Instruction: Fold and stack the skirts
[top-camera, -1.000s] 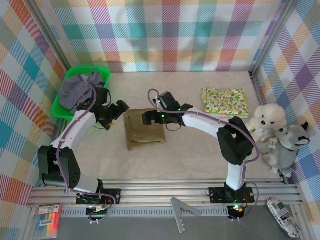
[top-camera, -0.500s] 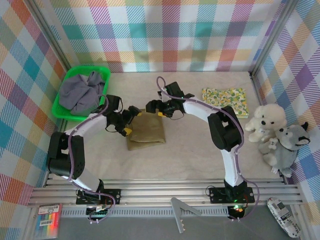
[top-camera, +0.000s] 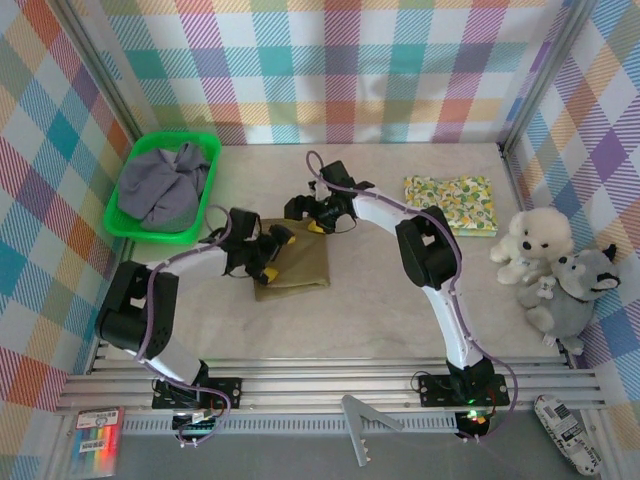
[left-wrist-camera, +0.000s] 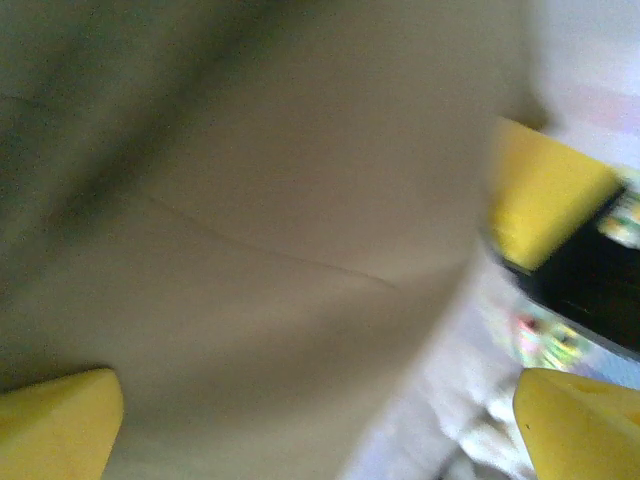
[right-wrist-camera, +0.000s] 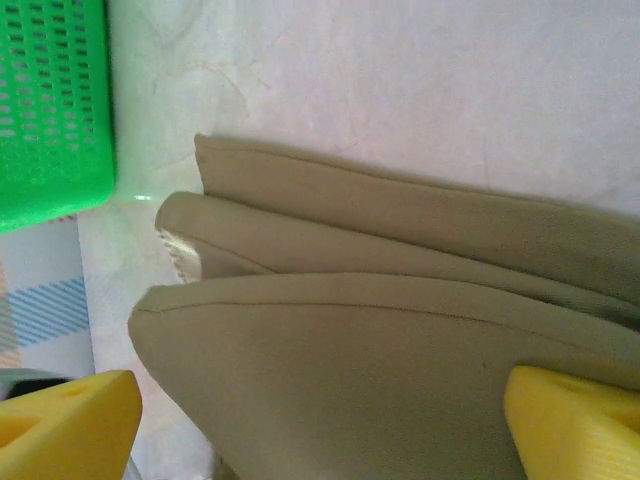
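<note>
**Arm hardware: appearance**

Left arm (top-camera: 190, 262): glossy white tube links between bulky black joint housings. Right arm (top-camera: 452, 320): same build and colours.

A thin grey-purple cable (top-camera: 148, 300) runs along the outside of the left arm's links. A matching cable on the right arm forms a small free loop (top-camera: 314, 168) by the wrist.

Each arm stands on a flat black base plate (top-camera: 195, 392). A small green indicator light (top-camera: 470, 414) is lit below the right base.

Left gripper (top-camera: 272, 252) and right gripper (top-camera: 310, 216): black bodies. The fingertips are capped with bright yellow wedge-shaped pads (right-wrist-camera: 70, 420), and their surface is faintly textured in the right wrist view.
</note>
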